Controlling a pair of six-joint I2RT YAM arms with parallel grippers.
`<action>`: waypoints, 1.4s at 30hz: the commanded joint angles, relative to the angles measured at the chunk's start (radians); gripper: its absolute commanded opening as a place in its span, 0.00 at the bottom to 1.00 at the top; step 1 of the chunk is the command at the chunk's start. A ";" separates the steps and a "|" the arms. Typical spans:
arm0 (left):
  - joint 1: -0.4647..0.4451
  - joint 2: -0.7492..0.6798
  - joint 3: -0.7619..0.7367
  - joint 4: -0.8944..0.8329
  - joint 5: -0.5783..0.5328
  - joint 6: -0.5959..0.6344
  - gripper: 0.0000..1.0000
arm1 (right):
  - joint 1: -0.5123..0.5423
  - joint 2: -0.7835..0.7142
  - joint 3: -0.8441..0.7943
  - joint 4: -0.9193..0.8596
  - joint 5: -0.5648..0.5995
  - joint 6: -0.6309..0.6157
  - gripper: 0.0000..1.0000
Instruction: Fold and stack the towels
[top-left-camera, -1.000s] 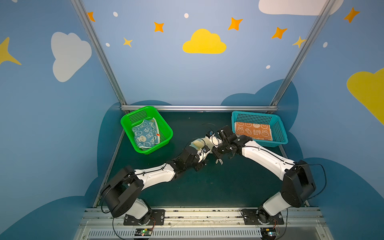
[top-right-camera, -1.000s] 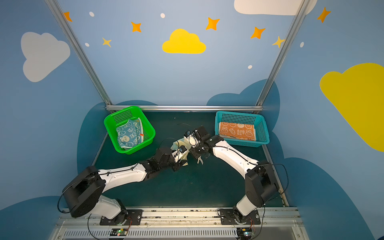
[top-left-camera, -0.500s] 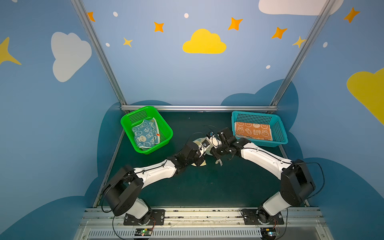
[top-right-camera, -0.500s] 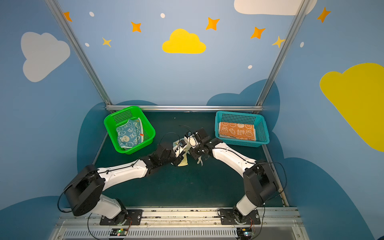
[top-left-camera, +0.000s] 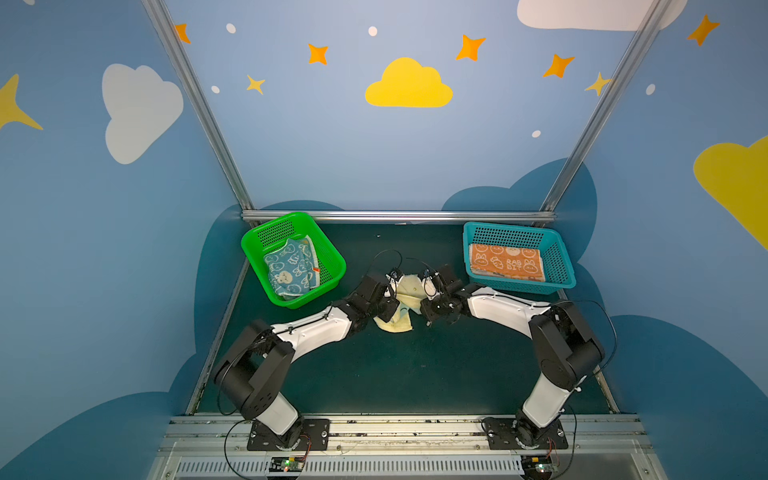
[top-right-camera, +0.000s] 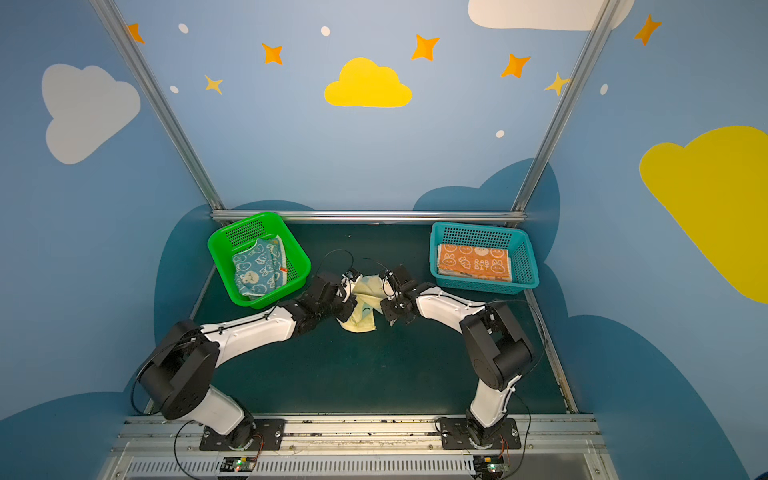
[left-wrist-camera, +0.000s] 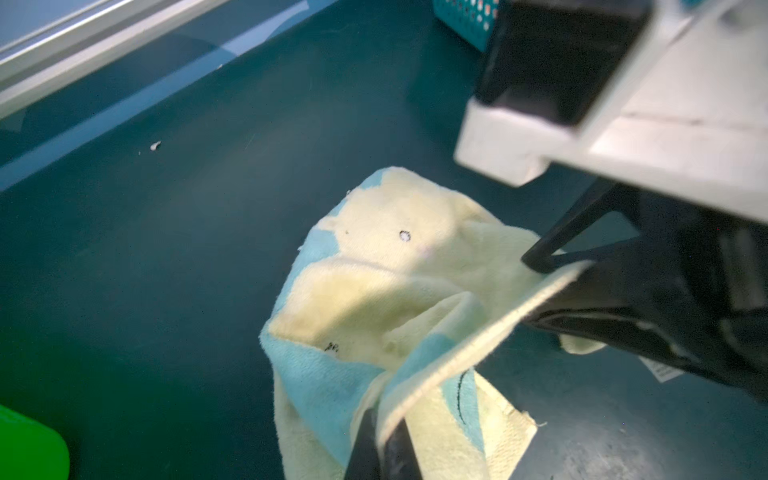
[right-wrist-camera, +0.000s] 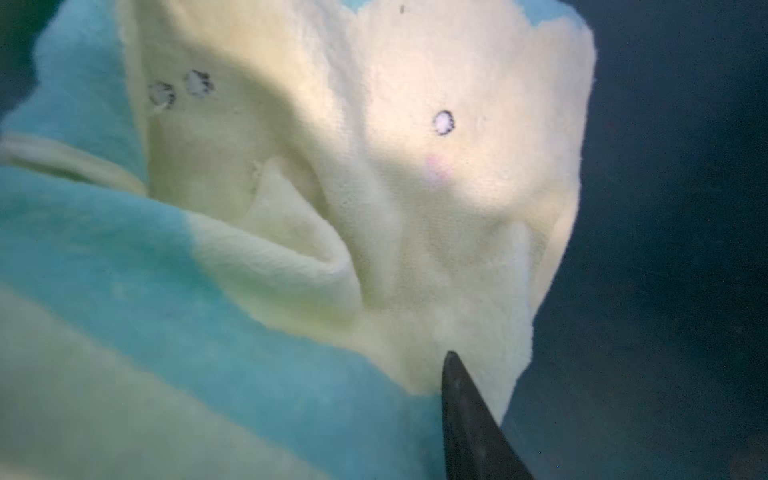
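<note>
A small pale yellow terry towel with light blue patches (top-left-camera: 405, 291) lies crumpled on the dark green table (top-left-camera: 395, 374). It is near the teal perforated plastic basket (top-left-camera: 557, 264), on the side facing the green perforated plastic basket (top-left-camera: 272, 232), and touches neither. One edge is raised off the table between the two arms.

The left pincer (left-wrist-camera: 380, 434) is closed on one end of the stitched hem (left-wrist-camera: 478, 340). The hem runs taut from there to the right pincer (left-wrist-camera: 528, 289), whose jaws stand partly apart with the hem's far end between them. I cannot tell whether they press the cloth at all. The right wrist view shows only one black fingertip (right-wrist-camera: 465, 407), against the cloth.

Inside the teal basket a folded orange towel with white rabbits and "RABBIT" lettering (top-left-camera: 506, 262) lies flat. A rumpled blue towel with white cartoon figures (top-left-camera: 291, 272) sits in the green basket, well apart from the teal one.

The yellow towel looks light and limp, so it should sag between grips and collapse on itself. The terry nap should give friction, so it is unlikely to slip, and nothing in it can break. The firm hem near a corner is the best hold, since a pinch mid-cloth would only bunch it. Held at one corner it would likely hang twisted, so the second corner on the same hem needs a firm pinch before spreading.
</note>
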 joint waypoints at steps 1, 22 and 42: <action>0.017 0.012 0.039 -0.039 -0.021 -0.026 0.04 | -0.024 -0.020 -0.028 0.017 -0.006 0.004 0.34; 0.026 0.087 0.112 -0.104 -0.026 -0.035 0.04 | -0.089 -0.110 -0.134 0.038 -0.092 -0.032 0.31; 0.035 0.068 0.226 -0.209 -0.031 -0.042 0.04 | -0.117 -0.194 -0.032 -0.066 -0.069 -0.059 0.00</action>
